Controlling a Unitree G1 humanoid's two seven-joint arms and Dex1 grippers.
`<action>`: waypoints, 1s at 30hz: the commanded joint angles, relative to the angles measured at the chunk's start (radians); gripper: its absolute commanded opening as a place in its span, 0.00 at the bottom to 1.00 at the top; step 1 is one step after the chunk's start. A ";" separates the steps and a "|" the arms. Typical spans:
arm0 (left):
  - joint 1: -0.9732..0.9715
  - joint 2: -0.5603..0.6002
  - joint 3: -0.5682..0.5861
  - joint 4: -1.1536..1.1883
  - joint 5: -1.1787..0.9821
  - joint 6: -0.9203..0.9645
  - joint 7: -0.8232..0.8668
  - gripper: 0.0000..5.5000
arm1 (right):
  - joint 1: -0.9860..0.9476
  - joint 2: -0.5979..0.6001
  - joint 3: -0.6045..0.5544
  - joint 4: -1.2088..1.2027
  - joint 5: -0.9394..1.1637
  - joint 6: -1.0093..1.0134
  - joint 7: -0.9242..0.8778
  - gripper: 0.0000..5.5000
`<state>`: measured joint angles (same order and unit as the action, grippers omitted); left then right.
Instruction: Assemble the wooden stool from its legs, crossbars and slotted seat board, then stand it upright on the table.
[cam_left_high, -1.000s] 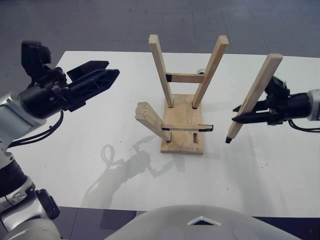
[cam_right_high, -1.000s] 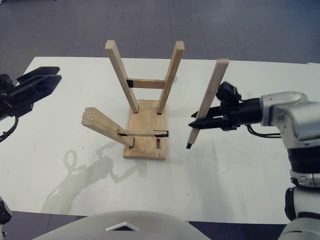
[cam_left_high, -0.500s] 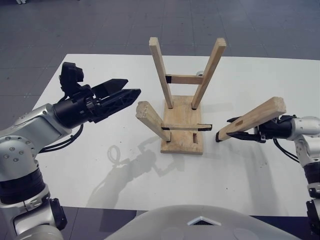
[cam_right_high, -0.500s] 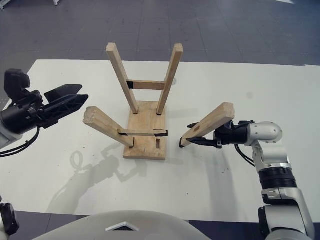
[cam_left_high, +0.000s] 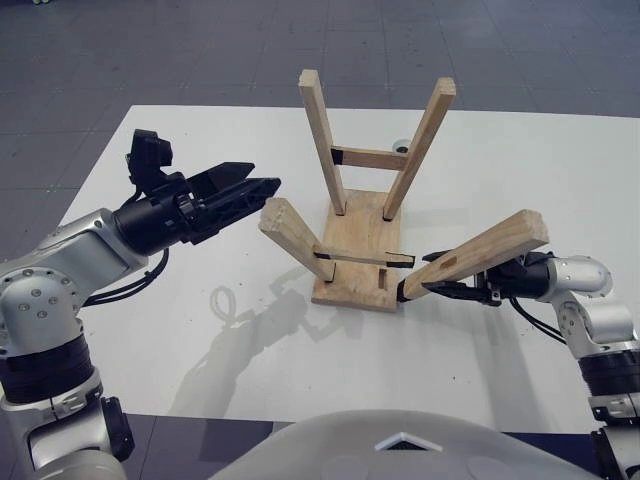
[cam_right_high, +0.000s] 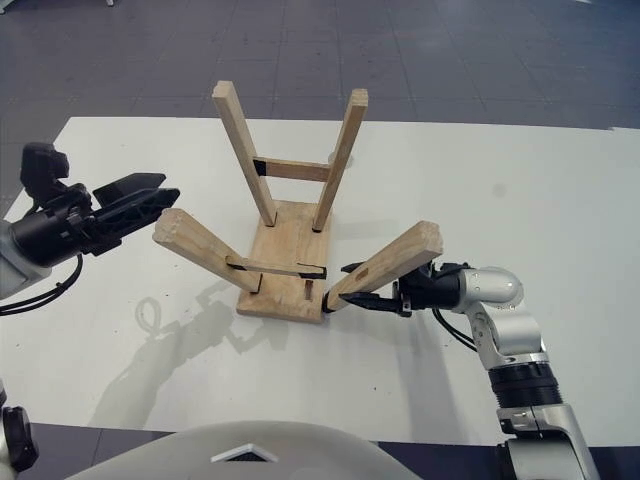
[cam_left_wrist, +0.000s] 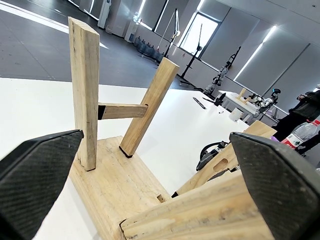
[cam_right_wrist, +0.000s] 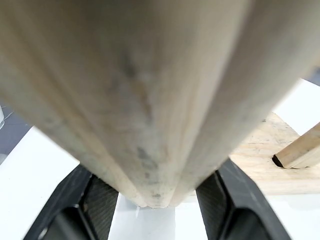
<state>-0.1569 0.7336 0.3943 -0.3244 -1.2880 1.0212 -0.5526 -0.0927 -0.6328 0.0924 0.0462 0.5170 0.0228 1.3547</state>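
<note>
- R gripper (cam_right_high: 358, 288): fingers clamped on loose leg (cam_right_high: 385, 265) near its lower end. Leg's long axis slants, top toward right edge of table (cam_right_high: 560, 200), foot at near-right corner of seat board (cam_right_high: 285, 240), approx. table centre.
- Key relation: free tip of near crossbar (cam_right_high: 280, 268) points at that foot; tip-to-slot alignment can't be told.
- L gripper (cam_left_high: 262, 178): fingers wide apart, empty, just beside top of tilted leg (cam_right_high: 195, 248); nearer arm to steady it.
- Far legs (cam_right_high: 245, 150) w/ far crossbar (cam_right_high: 292, 170) stand seated in the board.
- Wood pale, bare; ends dark-marked.
</note>
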 joint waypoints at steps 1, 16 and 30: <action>0.017 -0.005 -0.011 0.001 0.015 -0.001 0.003 1.00 | -0.072 0.010 -0.033 -0.068 0.037 0.062 -0.038 0.37; 0.012 -0.007 -0.031 0.000 0.019 0.000 0.017 1.00 | 0.013 0.060 0.003 -0.169 0.019 0.103 -0.089 0.37; -0.016 0.009 -0.049 0.016 0.024 0.008 0.002 1.00 | 0.054 0.086 0.084 -0.006 -0.121 -0.137 -0.035 0.37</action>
<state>-0.1529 0.7258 0.3562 -0.3100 -1.2798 1.0189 -0.5437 -0.0534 -0.5449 0.1344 -0.0163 0.4814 -0.1063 1.2978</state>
